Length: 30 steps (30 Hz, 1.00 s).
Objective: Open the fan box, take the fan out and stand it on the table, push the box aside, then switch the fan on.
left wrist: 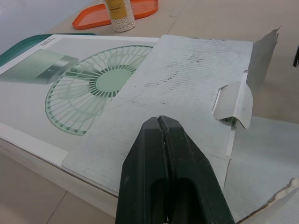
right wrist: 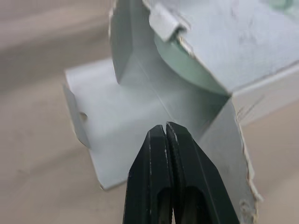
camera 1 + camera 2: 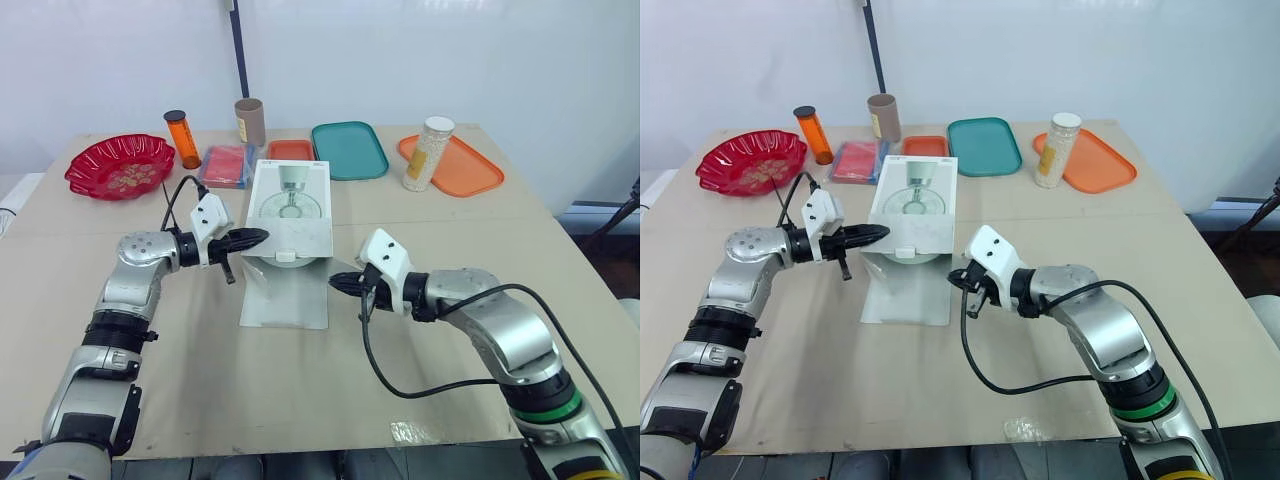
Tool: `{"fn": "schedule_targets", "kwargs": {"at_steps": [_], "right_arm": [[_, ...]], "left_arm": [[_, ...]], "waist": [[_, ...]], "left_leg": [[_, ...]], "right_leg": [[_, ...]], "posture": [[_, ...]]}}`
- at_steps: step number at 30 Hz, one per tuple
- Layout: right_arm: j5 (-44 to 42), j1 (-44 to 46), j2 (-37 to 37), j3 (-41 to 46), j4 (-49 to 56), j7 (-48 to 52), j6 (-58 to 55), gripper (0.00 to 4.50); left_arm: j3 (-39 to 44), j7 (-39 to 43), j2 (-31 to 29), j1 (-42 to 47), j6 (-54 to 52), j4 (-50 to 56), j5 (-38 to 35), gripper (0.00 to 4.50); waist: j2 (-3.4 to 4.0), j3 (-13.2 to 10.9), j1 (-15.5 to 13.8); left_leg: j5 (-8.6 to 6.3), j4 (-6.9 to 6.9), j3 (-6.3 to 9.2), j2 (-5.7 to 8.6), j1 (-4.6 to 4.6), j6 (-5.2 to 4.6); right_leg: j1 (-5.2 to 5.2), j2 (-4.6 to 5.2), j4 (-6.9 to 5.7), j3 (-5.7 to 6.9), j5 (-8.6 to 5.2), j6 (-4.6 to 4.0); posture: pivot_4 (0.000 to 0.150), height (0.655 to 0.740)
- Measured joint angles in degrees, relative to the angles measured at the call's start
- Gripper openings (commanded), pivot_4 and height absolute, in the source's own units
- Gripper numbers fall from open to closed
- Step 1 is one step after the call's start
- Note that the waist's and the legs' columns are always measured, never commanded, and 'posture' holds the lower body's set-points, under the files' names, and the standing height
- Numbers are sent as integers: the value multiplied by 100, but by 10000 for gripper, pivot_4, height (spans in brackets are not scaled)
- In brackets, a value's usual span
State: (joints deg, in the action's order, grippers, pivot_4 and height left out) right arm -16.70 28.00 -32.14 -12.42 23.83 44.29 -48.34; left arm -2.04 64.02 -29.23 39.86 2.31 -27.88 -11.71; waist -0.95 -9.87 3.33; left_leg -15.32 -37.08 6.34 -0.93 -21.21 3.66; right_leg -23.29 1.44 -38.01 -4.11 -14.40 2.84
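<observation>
Both pinched closed, empty: left tool [image 3: 248,239], right tool [image 3: 342,283]. The fan box [image 3: 290,205] flap [image 1: 187,84] lies just ahead of left tool (fan [image 2: 187,63] inside); a closed-tip push could crush it

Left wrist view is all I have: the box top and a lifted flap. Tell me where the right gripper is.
Observer: The right gripper is just to the robot's right of the box, pointing at its open near end, jaws shut on nothing.
Operator: Report what's inside that open end.
Observer: The right wrist view shows a curved green edge of the fan under the lifted flap. The fan is not out yet.
Operator: Name what's at the far left of the table.
Observer: A red bowl, with an orange bottle standing beside it.
</observation>
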Motion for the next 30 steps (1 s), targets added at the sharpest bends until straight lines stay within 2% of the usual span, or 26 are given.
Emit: {"fn": "schedule_targets", "kwargs": {"at_steps": [5,10,18,30], "right_arm": [[-289,200,225,206,-4,-50,5,559],[23,694,691,178,-813,-644,113,559],[348,882,1014,103,-1626,-956,605,559],[598,884,1002,-68,-1740,-950,963,559]], "left_arm": [[-1,-7,25,-1,11,-2,0,0],[25,-15,17,-46,-34,92,-10,0],[32,-10,-75,-117,-290,355,-72,0],[-34,351,-455,-459,-1152,1842,-464,0]], "waist": [[0,0,-3],[1,0,0],[0,0,-2],[1,0,2]], "left_leg": [[0,0,0,0,0,0],[0,4,0,-1,0,0],[0,3,0,-1,-3,0],[0,5,0,-1,0,0]], "right_leg": [[-1,0,0,0,0,0],[-4,0,0,0,0,-2],[-6,2,0,1,0,-3],[-4,1,-1,0,-1,-3]], "posture": [[1500,7400],[1500,7400],[1500,7400],[1500,7400]]}}
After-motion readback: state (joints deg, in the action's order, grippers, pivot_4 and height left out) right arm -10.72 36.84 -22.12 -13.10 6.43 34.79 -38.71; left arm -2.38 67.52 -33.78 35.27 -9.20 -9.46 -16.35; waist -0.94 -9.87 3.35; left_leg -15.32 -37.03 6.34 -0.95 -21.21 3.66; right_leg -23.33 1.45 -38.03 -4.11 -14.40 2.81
